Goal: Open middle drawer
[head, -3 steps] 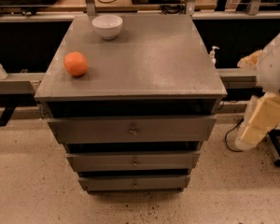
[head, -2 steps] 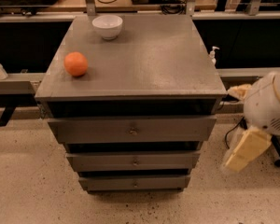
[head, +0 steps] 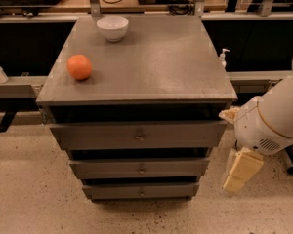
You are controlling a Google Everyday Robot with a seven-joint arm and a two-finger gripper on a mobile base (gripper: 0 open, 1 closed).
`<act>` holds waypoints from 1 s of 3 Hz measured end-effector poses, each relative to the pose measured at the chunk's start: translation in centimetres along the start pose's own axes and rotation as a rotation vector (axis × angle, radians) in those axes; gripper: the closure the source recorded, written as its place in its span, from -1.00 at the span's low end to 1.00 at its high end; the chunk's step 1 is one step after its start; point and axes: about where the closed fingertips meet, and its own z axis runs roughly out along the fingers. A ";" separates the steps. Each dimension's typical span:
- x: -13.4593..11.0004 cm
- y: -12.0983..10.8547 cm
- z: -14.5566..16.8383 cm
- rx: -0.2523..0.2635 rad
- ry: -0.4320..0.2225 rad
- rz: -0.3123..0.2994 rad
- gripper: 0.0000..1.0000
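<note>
A grey metal cabinet (head: 136, 57) has three drawer fronts, each with a small round centre knob. The middle drawer (head: 139, 168) sits shut between the tall top drawer (head: 136, 135) and the short bottom drawer (head: 139, 191). My gripper (head: 236, 182) is the cream-coloured part hanging below the white arm (head: 268, 123). It points down toward the floor, to the right of the cabinet, at about the height of the middle and bottom drawers. It touches nothing.
An orange (head: 79, 67) and a white bowl (head: 112, 27) sit on the cabinet top. A small pump bottle (head: 223, 57) stands behind the right edge. A rail (head: 14, 87) runs behind the cabinet. The speckled floor (head: 29, 194) surrounds it.
The arm has swung down and to the left, bringing the gripper from beside the top drawer's level to low beside the cabinet's right side. The drawers have not moved.
</note>
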 end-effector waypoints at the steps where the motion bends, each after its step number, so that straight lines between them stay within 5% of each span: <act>1: 0.9 1.6 6.3 -0.128 0.005 -0.104 -1.00; 2: 4.2 4.0 14.8 -0.189 -0.053 -0.159 -1.00; 3: 4.7 3.0 16.6 -0.142 -0.078 -0.167 -1.00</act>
